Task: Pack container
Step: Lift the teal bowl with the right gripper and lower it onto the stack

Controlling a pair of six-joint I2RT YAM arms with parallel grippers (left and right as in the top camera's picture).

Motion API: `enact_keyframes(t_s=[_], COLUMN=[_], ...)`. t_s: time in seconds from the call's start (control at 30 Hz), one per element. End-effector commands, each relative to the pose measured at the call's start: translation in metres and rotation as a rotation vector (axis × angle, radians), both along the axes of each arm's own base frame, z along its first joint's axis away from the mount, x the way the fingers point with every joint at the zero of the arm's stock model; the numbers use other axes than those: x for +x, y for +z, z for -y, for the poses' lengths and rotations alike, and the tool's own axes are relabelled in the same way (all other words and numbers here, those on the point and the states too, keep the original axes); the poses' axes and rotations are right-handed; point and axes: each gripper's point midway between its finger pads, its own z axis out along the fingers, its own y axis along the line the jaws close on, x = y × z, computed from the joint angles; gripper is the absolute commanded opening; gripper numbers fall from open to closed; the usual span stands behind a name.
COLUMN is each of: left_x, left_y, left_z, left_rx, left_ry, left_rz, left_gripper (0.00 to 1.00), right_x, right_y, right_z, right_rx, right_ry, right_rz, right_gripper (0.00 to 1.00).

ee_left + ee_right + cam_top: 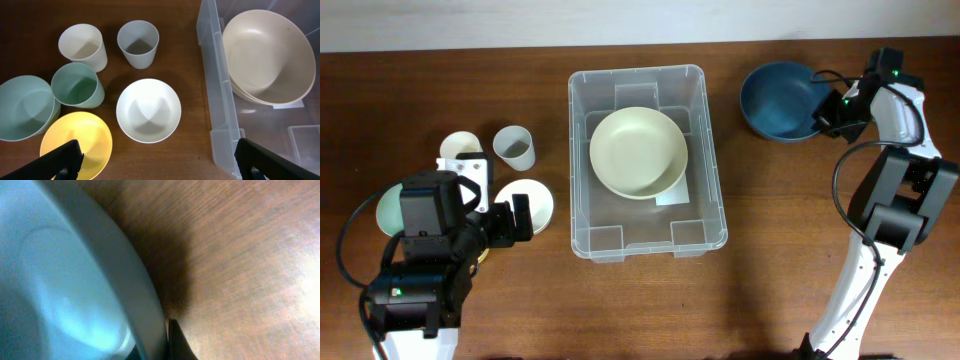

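Between left gripper and right gripper sits the container, touching neither.

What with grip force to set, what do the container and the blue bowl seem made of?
The container looks like clear, glossy moulded plastic: see-through walls, shiny rim. The blue bowl looks like smooth, matte plastic or melamine, by its soft sheen; ceramic cannot be excluded.

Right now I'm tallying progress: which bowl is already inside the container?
The large cream bowl: it alone lies inside the container. The blue bowl, white bowl, yellow bowl and green bowl are outside it.
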Motion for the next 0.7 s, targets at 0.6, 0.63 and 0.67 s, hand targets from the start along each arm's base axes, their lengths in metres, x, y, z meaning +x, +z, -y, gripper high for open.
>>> enact_keyframes(t_s=[0.6,0.63,0.67], left_x=[0.002,0.002,0.002], left_y=[0.008,0.008,0.008], left_z=[0.001,0.001,0.001], left_rx=[-0.017,-0.017,-0.017], left_ry=[0.002,0.002,0.002], left_rz=[0.021,0.021,0.020], left_gripper=[1.00,0.99,1.00], right_x=[-0.111,-0.112,-0.113], right_y=[0.293,0.290,0.280], right_z=[-0.194,-0.201,-0.221], right_rx=[-0.192,-0.193,-0.203], right_ry=[0.619,0.637,0.689], right_rz=[0.362,0.355,0.330], right_gripper=[0.04,0.04,0.04])
